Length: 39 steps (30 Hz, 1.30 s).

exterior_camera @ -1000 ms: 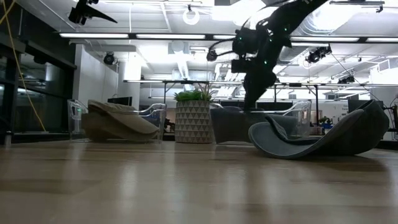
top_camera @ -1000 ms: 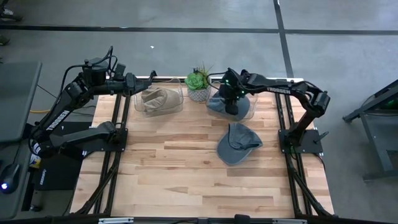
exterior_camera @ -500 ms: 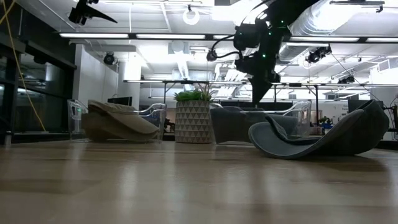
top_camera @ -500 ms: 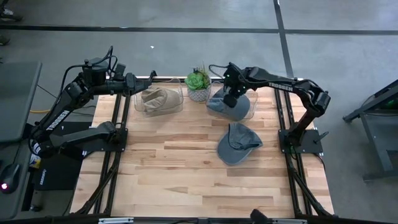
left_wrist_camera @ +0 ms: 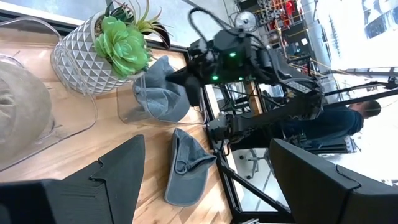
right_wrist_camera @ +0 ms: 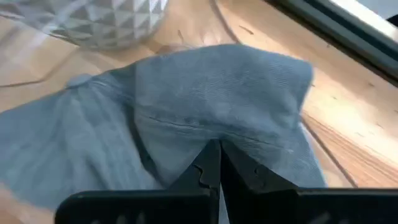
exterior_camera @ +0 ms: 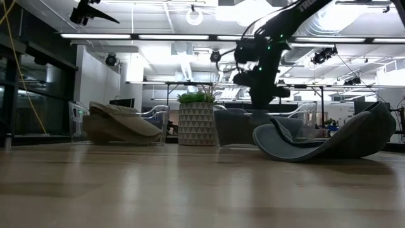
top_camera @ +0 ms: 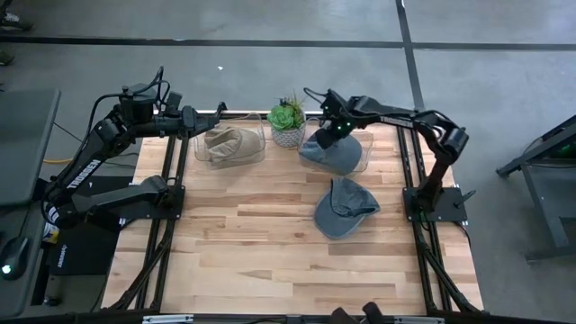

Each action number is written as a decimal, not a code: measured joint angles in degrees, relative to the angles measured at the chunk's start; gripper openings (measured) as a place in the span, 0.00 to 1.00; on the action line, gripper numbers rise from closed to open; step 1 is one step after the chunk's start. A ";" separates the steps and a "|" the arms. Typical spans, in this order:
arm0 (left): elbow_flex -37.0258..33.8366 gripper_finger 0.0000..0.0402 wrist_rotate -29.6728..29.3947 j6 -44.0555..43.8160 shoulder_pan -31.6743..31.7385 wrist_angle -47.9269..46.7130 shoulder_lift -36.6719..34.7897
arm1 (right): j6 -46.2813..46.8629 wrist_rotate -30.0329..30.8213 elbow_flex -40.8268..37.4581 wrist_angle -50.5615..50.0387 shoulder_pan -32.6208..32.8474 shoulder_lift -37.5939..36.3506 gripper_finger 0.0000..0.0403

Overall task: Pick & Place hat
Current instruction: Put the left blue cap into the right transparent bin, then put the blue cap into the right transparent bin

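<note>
- The left arm waits at the table's far left corner, its left gripper [top_camera: 191,115] just beside the left bin [top_camera: 259,146]; the wrist view shows the fingers [left_wrist_camera: 93,186] spread wide with nothing between them.
- That clear bin holds a tan hat [top_camera: 229,144], lying slumped inside it and untouched.
- Between the two bins stands a plant [top_camera: 287,122] in a patterned white pot, at the table's far edge.
- The right bin [top_camera: 364,160] holds a grey hat [top_camera: 328,155], bunched up, part of it reaching over the bin's near side.
- The right gripper [top_camera: 326,130] hangs over that hat's far end. In its wrist view the fingers [right_wrist_camera: 214,168] are pressed together, tips meeting just at the grey cloth. Whether a fold is caught between them I cannot tell; none shows in the seam.
- A second grey cap [top_camera: 346,207] lies loose on the bare wood, nearer the front and well apart from both grippers.
- Step in hand, as I judge it: the right arm is done with the binned hat, or is pinching a fold of it.
- If the hat is placed, the next move calls for lifting clear, swinging towards the loose cap, spreading the jaws and taking its brim or crown.
- If cloth is pinched, it calls for a straight lift to test the hold.
</note>
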 joint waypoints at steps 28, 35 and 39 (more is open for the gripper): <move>0.00 0.75 0.58 -0.02 0.01 0.00 0.01 | -3.73 -5.63 0.04 -1.88 1.16 -9.72 0.00; 0.00 0.75 3.20 1.45 -0.02 -0.36 -0.01 | -6.89 -2.25 0.04 -11.64 8.44 -20.73 0.00; 0.02 0.75 3.88 2.83 0.01 -1.65 0.00 | -4.85 1.91 0.04 -16.56 15.44 -25.90 0.00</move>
